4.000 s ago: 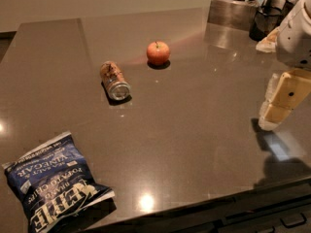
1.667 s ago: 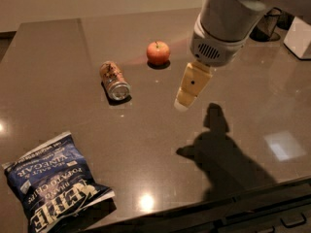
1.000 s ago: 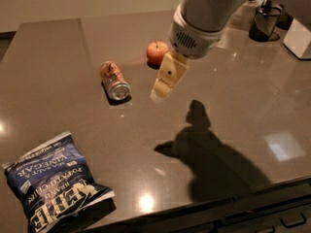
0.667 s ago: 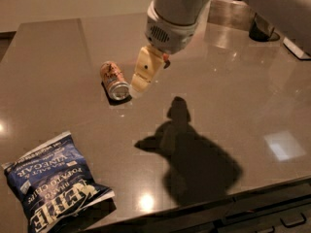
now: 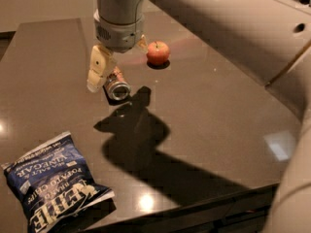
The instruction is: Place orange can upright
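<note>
The orange can (image 5: 116,84) lies on its side on the dark table (image 5: 218,130), its silver end facing the front. My gripper (image 5: 119,66) hangs just above it, pointing down, open and empty. One tan finger (image 5: 98,68) shows to the left of the can; the other finger (image 5: 142,43) only peeks out behind the wrist, to the can's right. The far half of the can is hidden behind the finger and wrist.
A round red apple (image 5: 158,52) sits just behind and right of the can. A blue potato chip bag (image 5: 53,183) lies at the front left near the table's edge. My arm (image 5: 218,23) spans the upper right of the view.
The gripper has swung from the right side of the table leftwards, past the apple, and now hangs over the can. The can, apple and bag have not moved.
</note>
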Available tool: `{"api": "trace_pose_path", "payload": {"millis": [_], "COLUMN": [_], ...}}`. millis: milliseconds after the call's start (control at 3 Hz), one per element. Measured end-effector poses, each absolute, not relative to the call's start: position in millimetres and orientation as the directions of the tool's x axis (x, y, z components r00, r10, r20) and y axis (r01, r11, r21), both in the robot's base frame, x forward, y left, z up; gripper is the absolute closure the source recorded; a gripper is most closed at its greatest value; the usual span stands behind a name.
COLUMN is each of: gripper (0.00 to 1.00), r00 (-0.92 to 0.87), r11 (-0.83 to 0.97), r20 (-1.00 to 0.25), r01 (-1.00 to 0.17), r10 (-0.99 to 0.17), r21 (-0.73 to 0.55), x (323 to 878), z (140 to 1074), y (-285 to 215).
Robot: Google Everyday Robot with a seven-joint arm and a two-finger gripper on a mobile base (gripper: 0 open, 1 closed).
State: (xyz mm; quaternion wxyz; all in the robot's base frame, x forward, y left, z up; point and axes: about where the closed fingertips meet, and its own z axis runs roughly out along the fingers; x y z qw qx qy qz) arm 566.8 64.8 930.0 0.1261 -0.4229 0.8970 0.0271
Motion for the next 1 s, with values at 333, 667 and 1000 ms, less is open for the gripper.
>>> {"api": "trace_pose_path", "payload": {"millis": [333,667,1000], "gripper": [0.0,0.0,0.0], "r00": [-0.648,-0.681,-0.707], "r11": [0.672,0.699,0.72], "r20": [-0.229,-0.208,-0.197], "r01": [-0.739,-0.715,-0.694], "r10": [-0.727,-0.702,-0.679], "r21": [-0.044,-0.017,0.006], "x": [586,604,619], "z": [918,901,885], "y": [94,124,138]}}
